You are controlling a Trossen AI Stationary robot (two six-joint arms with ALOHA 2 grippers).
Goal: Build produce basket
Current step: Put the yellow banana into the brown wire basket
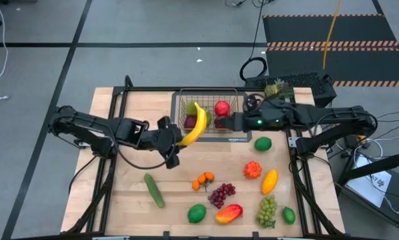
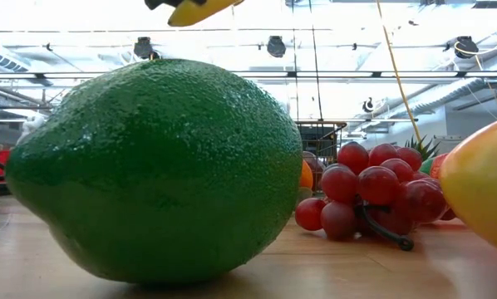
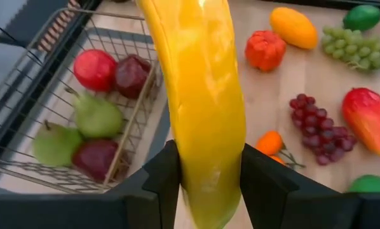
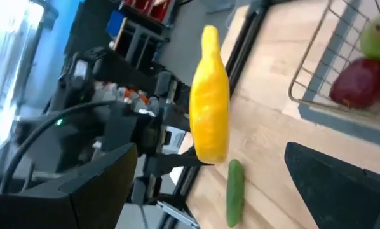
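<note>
Spanning grey floor, the wooden table [image 1: 133,200] — left gripper [image 3: 206,184] clamping the banana [image 3: 199,95], right gripper [image 1: 234,122] spread wide.

Light: you get bright, even light from above on the table [image 1: 133,193].
Glare: ceiling lights [image 2: 275,46] in your low view wash the top out white.
Shine: the banana [image 3: 203,108] has a soft glossy streak.
Shadows: only small, soft ones under the fruit.
Blur: the banana [image 4: 209,102] looks smeared in your right wrist view, and the big lime [image 2: 157,170] up close is a bit soft.
</note>
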